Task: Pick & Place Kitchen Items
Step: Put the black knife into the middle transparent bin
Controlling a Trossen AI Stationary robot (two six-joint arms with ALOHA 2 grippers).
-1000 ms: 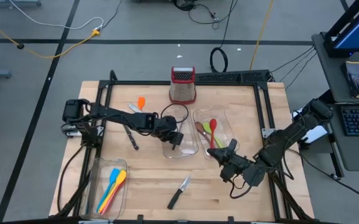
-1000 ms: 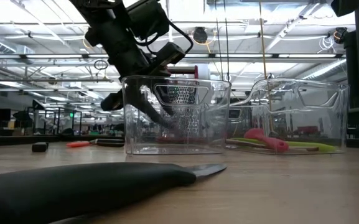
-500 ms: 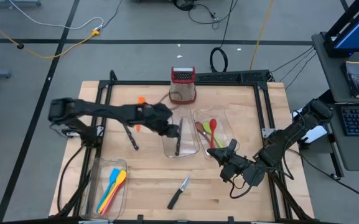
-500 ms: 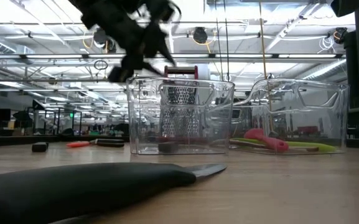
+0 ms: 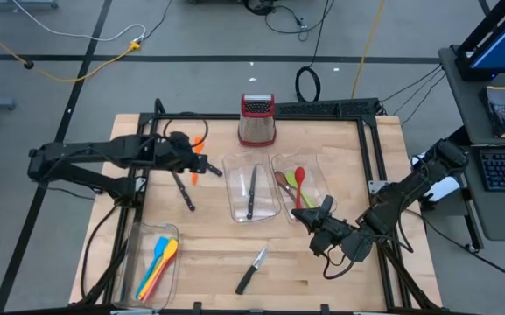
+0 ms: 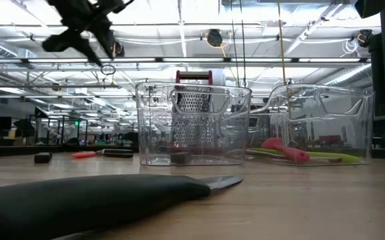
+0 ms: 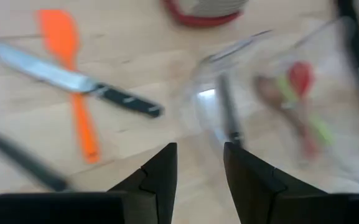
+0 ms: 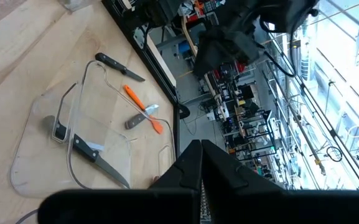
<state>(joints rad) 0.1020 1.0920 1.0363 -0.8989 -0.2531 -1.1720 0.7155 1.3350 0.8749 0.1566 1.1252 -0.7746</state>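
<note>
A black-handled knife (image 5: pixel 252 191) lies flat in the middle clear tray (image 5: pixel 233 210). My left gripper (image 5: pixel 206 167) hangs open and empty above the table, left of that tray (image 7: pixel 199 165). Under and beside it lie an orange spatula (image 7: pixel 73 102) and a steel knife (image 7: pixel 73 82); a third knife (image 5: pixel 183 189) lies nearer. Red, green and brown spoons (image 5: pixel 296 184) rest in the right tray (image 5: pixel 315 164). One more knife (image 5: pixel 252 271) lies by the near edge. My right gripper (image 5: pixel 316 213) waits shut, off the right tray's near corner.
A metal grater with a red top (image 5: pixel 257 121) stands at the far edge. A clear tray (image 5: pixel 129 262) at the near left holds blue, orange and yellow spatulas. A black frame (image 5: pixel 370 149) runs along the table's far and right sides. Bare wood lies between the trays and the near edge.
My left gripper has risen out of the middle tray and drawn back toward the table's left edge, tipping less steeply down. The knife stays behind, lying flat on the tray's floor.
</note>
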